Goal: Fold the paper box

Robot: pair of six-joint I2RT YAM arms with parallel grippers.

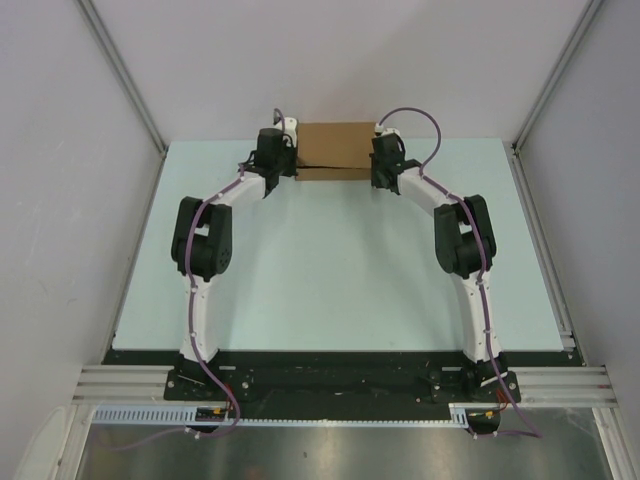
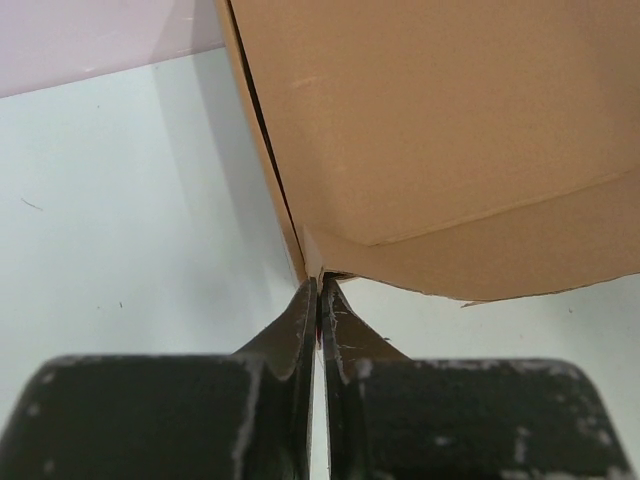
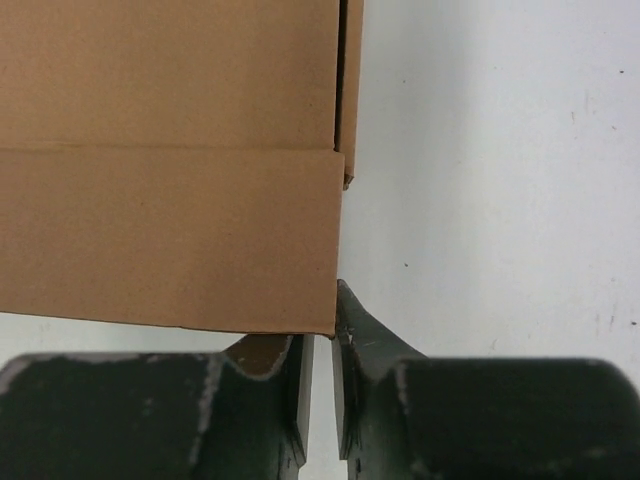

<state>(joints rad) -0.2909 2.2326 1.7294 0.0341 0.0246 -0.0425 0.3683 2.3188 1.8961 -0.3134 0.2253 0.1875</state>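
Note:
The paper box [image 1: 335,148] is a brown cardboard carton, partly folded, at the far edge of the table between both arms. In the left wrist view the box [image 2: 450,120] fills the upper right. My left gripper [image 2: 320,288] is pinched tight at the box's near left corner, where a side wall meets the front flap. In the right wrist view the box [image 3: 170,160] fills the upper left. My right gripper [image 3: 325,320] is nearly closed over the near right corner, with one finger [image 3: 275,365] under the front flap and the other finger [image 3: 365,335] outside the edge.
The pale green table top [image 1: 330,270] spreads between the arms and the box. A grey back wall [image 1: 330,60] stands just behind the box. Metal frame posts [image 1: 125,75] run along the left and right sides.

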